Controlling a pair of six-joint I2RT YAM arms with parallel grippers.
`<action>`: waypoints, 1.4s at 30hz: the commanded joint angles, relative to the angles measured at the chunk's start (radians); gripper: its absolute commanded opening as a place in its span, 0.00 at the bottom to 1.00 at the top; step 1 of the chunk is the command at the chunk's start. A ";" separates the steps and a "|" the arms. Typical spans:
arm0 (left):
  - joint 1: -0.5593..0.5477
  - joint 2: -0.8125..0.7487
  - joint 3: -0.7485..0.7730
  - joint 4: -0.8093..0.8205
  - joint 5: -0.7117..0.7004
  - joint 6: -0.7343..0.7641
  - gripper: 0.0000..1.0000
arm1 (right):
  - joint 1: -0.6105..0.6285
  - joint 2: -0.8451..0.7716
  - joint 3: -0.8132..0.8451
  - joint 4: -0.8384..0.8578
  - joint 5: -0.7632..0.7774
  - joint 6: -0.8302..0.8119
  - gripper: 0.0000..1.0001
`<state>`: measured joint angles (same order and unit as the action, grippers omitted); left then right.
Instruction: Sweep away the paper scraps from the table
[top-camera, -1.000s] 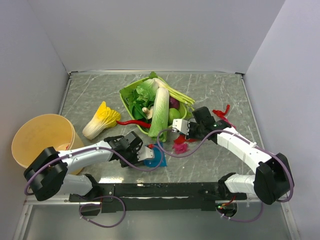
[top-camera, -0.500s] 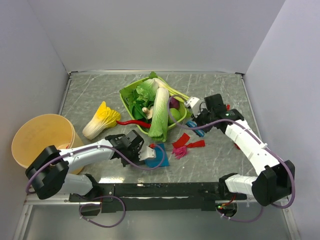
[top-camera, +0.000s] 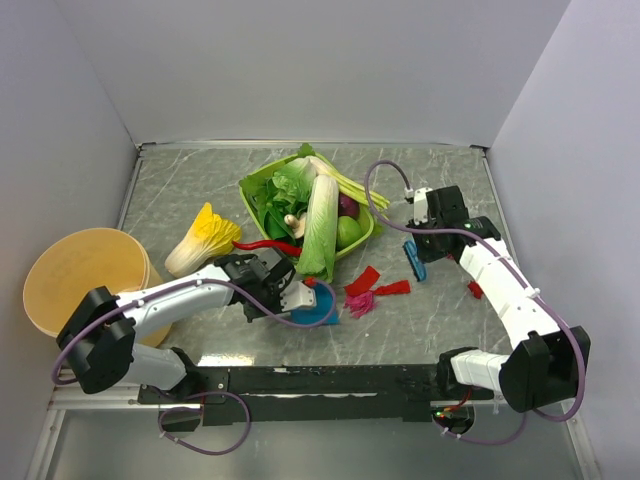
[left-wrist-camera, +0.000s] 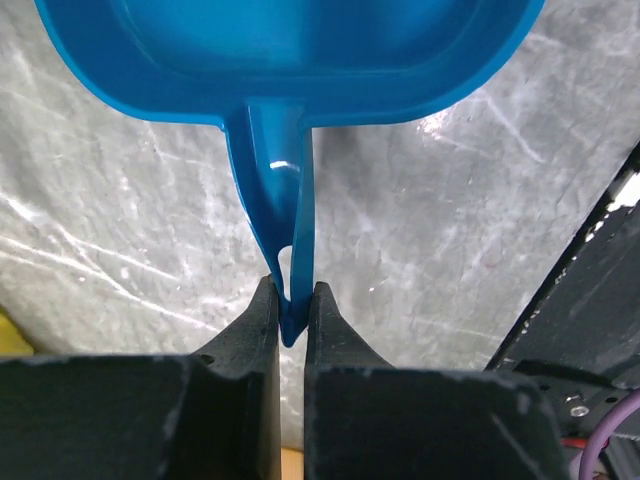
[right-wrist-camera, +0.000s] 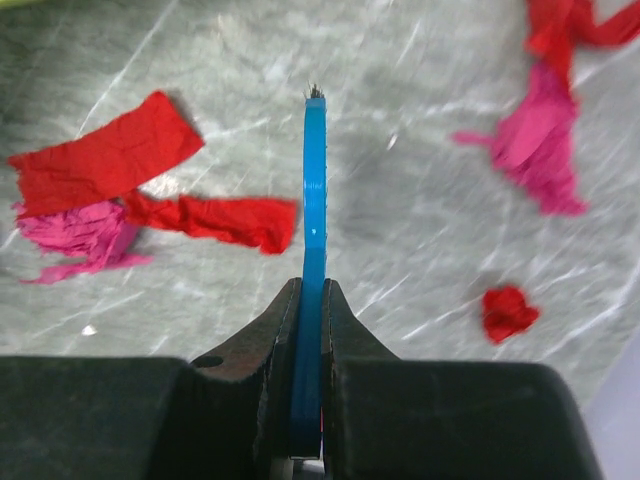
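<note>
Two blue things are held: the left pincer (left-wrist-camera: 292, 296) is closed tight on the handle of a dustpan (left-wrist-camera: 290, 60) stretching ahead of it, and the right pincer (right-wrist-camera: 310, 290) clamps a thin tool (right-wrist-camera: 314, 180). On the table (right-wrist-camera: 400, 250), red and pink paper scraps (right-wrist-camera: 105, 165) lie ahead of the right pincer, on both sides of the tool

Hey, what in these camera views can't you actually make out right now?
Left wrist view: the dustpan has its front lip cut off by the top edge.
Right wrist view: the brush shows edge-on, so its bristles cannot be told.
Top view: paper scraps lie beside the right arm; any beneath it are hidden.
</note>
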<state>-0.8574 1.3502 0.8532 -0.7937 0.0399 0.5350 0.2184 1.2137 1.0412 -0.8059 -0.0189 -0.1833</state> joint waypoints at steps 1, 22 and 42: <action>-0.019 0.010 0.024 -0.059 -0.066 0.026 0.01 | -0.004 -0.014 -0.013 -0.013 -0.038 0.134 0.00; -0.020 0.075 -0.105 0.189 0.081 -0.026 0.44 | -0.017 -0.006 0.011 -0.093 -0.064 0.009 0.00; -0.043 0.164 0.078 -0.038 -0.037 -0.013 0.01 | -0.014 0.086 0.028 -0.076 -0.010 0.059 0.00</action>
<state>-0.8822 1.4918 0.8883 -0.7582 0.0494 0.5007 0.2085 1.2644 1.0336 -0.9127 -0.0261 -0.1661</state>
